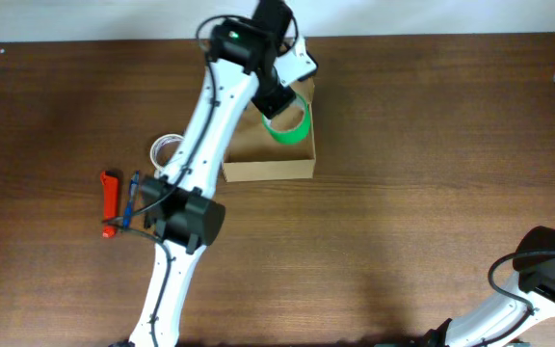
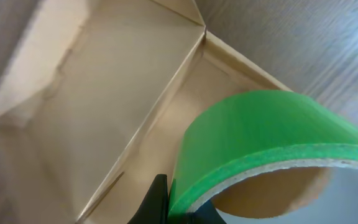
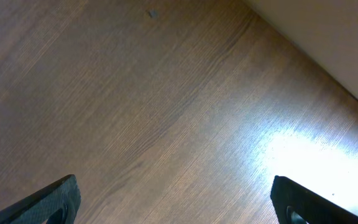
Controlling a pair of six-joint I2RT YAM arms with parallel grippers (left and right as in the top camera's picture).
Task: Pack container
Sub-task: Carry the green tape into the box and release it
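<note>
The container (image 1: pixel 268 169) is a small open tan cardboard box at the back middle of the table; its inside also fills the left wrist view (image 2: pixel 104 93). My left gripper (image 1: pixel 282 106) is shut on a green tape roll (image 1: pixel 289 123) and holds it over the box's far right part. In the left wrist view the green tape roll (image 2: pixel 253 130) is pinched by its wall between the black fingers (image 2: pixel 179 205), well above the box floor. My right gripper (image 3: pixel 176 199) is open and empty over bare table at the back right.
A red tool (image 1: pixel 110 200), a blue pen (image 1: pixel 131 196) and a roll of white tape (image 1: pixel 167 149) lie left of the box beside my left arm. The right arm's base (image 1: pixel 547 270) sits at the front edge, right of the middle.
</note>
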